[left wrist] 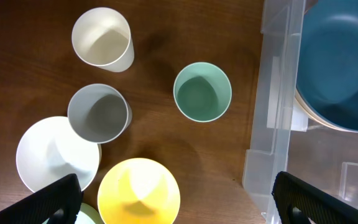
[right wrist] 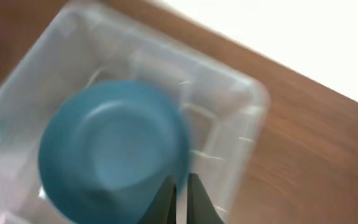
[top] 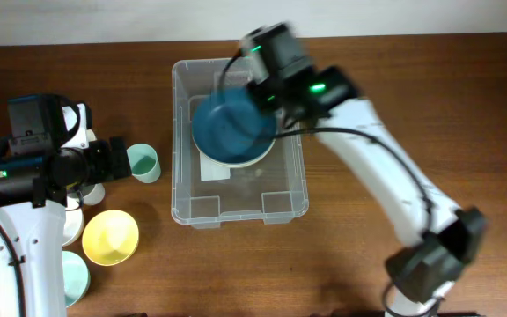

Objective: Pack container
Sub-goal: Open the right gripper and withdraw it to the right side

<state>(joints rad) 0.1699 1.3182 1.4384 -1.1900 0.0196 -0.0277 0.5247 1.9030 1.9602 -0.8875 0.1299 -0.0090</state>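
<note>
1. Nearest me, left of the container [top: 176, 150], the yellow bowl [top: 110, 238] is sitting close by the grey cup [left wrist: 98, 113] and the green cup [left wrist: 202, 92].
2. The left gripper [left wrist: 188, 202] is hanging over that cluster, its fingers spread as wide as they go and holding nothing. I am thinking a careless drop onto one cup could be knocking its neighbour over.
3. The container is sitting flat mid-table with its mouth facing up. Its long side is running away from me, from near edge to far edge.
4. In the container's far half, the blue bowl [top: 231, 130] is resting on a cream bowl [left wrist: 319, 115]. It is looking off-centre, so a nudge could be tipping it.
5. Farthest off, over the container's far right, the right gripper [right wrist: 180, 193] is pressing its fingers together well above the blue bowl. It is holding nothing. The arm is looking blurred, so a fast sweep might be clipping the container's wall.
</note>
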